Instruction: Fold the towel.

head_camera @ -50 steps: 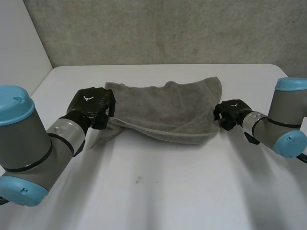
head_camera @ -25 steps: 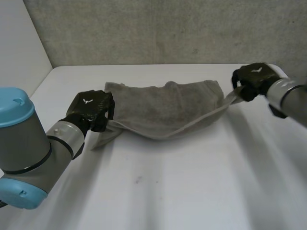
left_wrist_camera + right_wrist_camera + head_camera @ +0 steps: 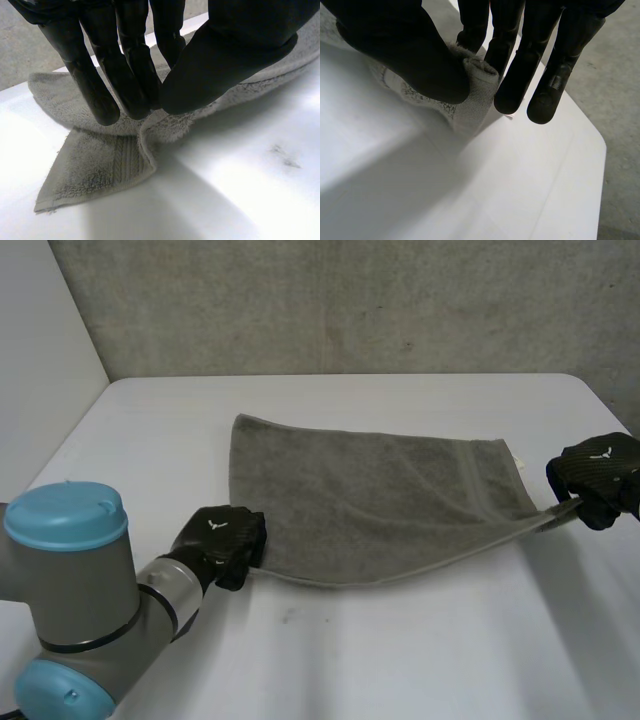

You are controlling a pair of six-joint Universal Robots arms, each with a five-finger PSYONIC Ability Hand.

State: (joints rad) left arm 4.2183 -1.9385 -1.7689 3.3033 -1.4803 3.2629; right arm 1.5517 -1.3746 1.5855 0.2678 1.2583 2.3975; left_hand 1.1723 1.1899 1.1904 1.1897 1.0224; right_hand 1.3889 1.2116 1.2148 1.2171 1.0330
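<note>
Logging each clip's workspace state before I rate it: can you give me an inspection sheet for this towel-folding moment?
Surface: white table, faint dark specks near the front.
Job's things: grey towel, spread open, unfolded.
Clutter: nothing seen.
Robot hands: left robot hand pinches the towel's near left corner; right robot hand pinches its near right corner.
Cables: nothing seen.
Surroundings: grey wall behind, white panel at the left.

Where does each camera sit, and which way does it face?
Head view: behind, between the arms, looking down at table and towel; left arm, left hand, right hand show.
Left wrist view: on that wrist, along the left hand pinching the towel near a corner.
Right wrist view: on that wrist, along the right hand pinching a towel corner.
Shared: towel and table in all three.
</note>
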